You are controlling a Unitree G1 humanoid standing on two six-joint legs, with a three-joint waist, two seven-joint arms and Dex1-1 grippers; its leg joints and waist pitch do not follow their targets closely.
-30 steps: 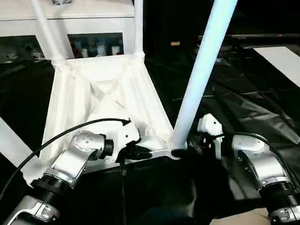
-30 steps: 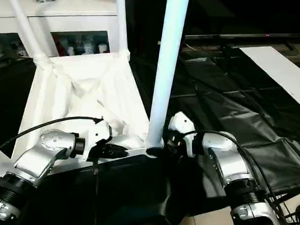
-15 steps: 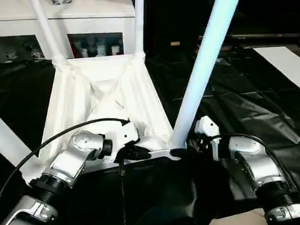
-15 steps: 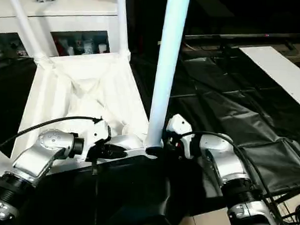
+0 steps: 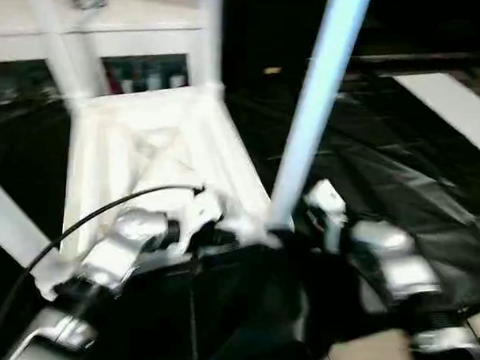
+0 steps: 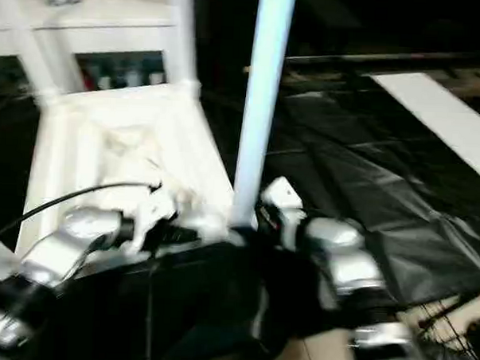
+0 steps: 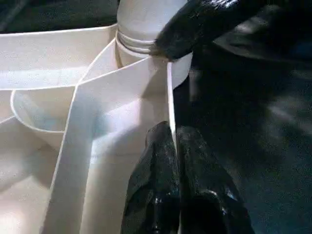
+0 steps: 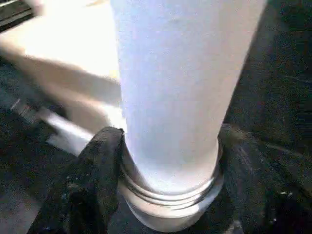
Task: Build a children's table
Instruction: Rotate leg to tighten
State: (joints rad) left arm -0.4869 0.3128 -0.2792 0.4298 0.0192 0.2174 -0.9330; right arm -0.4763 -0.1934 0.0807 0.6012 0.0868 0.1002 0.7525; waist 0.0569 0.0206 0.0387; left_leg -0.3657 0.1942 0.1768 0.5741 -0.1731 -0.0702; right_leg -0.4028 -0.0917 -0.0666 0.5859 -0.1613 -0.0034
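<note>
The children's table lies upside down, its white ribbed tabletop (image 5: 138,136) facing up on black sheeting. Three legs stand in corner sockets: two at the far corners (image 5: 208,35) and one at the near right corner (image 5: 310,127). Another leg (image 5: 7,218) slants at the left edge. My left gripper (image 7: 173,146) is shut on the thin rim wall of the tabletop, close to the near right socket (image 7: 146,44). My right gripper (image 8: 170,141) clasps the near right leg (image 8: 180,87) at its base, one finger (image 8: 97,165) on each side of the ringed collar.
A white cabinet (image 5: 111,23) with glass doors stands behind the table. Crumpled black sheeting (image 5: 400,171) covers the work table, with a white board (image 5: 458,102) at the far right. A black cable (image 5: 79,221) loops over my left forearm.
My right gripper has moved left onto the base of the near right leg and narrowed around it. The left gripper stays pinched on the rim. The head camera has shifted.
</note>
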